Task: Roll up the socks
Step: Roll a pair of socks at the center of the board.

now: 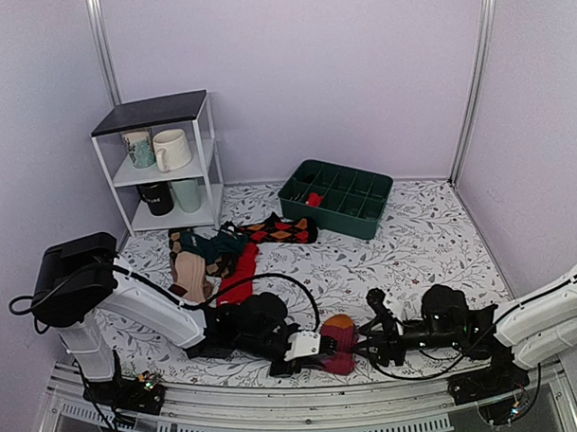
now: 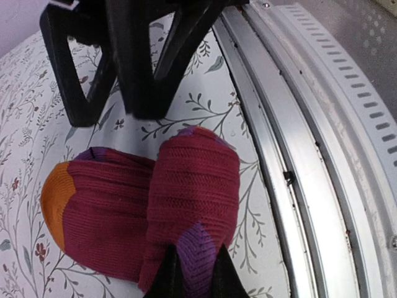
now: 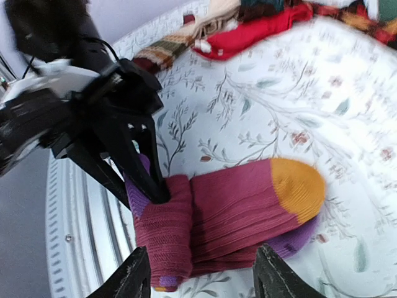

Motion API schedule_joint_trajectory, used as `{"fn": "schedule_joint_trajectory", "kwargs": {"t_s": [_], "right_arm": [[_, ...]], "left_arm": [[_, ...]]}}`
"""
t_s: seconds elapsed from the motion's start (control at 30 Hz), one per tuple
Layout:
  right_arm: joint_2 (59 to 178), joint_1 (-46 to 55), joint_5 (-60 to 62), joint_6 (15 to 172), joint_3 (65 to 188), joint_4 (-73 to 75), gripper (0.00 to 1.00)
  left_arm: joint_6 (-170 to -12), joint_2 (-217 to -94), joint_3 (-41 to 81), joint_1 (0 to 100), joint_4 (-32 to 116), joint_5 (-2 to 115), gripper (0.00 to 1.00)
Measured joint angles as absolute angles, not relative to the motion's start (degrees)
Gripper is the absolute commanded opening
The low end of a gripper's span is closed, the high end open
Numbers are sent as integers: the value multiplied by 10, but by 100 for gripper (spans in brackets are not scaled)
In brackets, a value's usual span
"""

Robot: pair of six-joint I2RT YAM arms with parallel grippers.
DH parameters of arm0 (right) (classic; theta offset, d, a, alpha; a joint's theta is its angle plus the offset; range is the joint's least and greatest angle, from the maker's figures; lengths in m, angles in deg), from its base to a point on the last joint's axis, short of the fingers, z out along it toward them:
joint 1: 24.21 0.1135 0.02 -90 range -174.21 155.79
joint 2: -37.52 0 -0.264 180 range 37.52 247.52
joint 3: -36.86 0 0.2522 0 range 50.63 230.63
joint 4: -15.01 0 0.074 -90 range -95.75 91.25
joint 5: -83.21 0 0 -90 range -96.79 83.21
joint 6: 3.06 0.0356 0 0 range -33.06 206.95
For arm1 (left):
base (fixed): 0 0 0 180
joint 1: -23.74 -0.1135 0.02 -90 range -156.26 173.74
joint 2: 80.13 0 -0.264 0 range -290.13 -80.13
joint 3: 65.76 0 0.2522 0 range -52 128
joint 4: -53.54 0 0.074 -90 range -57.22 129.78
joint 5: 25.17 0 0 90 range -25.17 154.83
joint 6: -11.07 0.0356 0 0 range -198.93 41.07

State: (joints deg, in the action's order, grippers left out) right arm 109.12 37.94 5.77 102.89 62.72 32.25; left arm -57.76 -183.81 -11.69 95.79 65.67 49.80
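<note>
"Pinching anything, is the left gripper (image 2: 195,264)?"

"It is. Its two fingers are squeezing tight on the maroon socks (image 2: 186,186), biting into the purple patch (image 2: 197,245) at the folded end, which is bulging up as a thick roll."

"And the right gripper (image 3: 201,254)?"

"It is standing with its fingers spread wide, gripping nothing. The socks are lying just ahead of it, and the two grippers are facing each other over them."

"Where are the socks sitting, then?"

"They are lying on the flowered tablecloth (image 1: 404,259) at the near edge, just beside the metal rail (image 2: 310,155), between the two arms. The orange toe (image 2: 59,202) is pointing away from the rail, and the unrolled part is stretching from the roll out to it."

"What is lying farther out?"

"A heap of other socks (image 1: 200,262) is lying well apart, toward the far left: a red one (image 1: 241,273), a black-and-red argyle one (image 1: 281,229), a teal one (image 1: 218,243). Behind them a white shelf (image 1: 152,113) is carrying mugs (image 1: 172,149). A green divided tray (image 1: 326,215) is sitting near the back wall, holding something small and red (image 1: 313,198) in one compartment."
</note>
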Motion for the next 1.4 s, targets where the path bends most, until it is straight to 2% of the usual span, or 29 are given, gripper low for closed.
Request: {"fn": "schedule_joint_trajectory", "kwargs": {"t_s": [0.1,0.23,0.63,0.97,1.4], "right_arm": [[1037,399,5,977,576,369,58],[1032,438,-39,923,558,392,58],[1141,603,-182,885,648,352,59],[1167,655,-280,946,685,278,58],[1185,679,-350,1063,723,200,53]], "left_arm": [[-591,-1851,-93,948,633,469,0],[-604,-1868,-70,938,613,437,0],[-617,-1896,-31,923,585,382,0],[-621,-1898,-30,920,585,376,0],[-629,-1900,-29,918,586,371,0]]}}
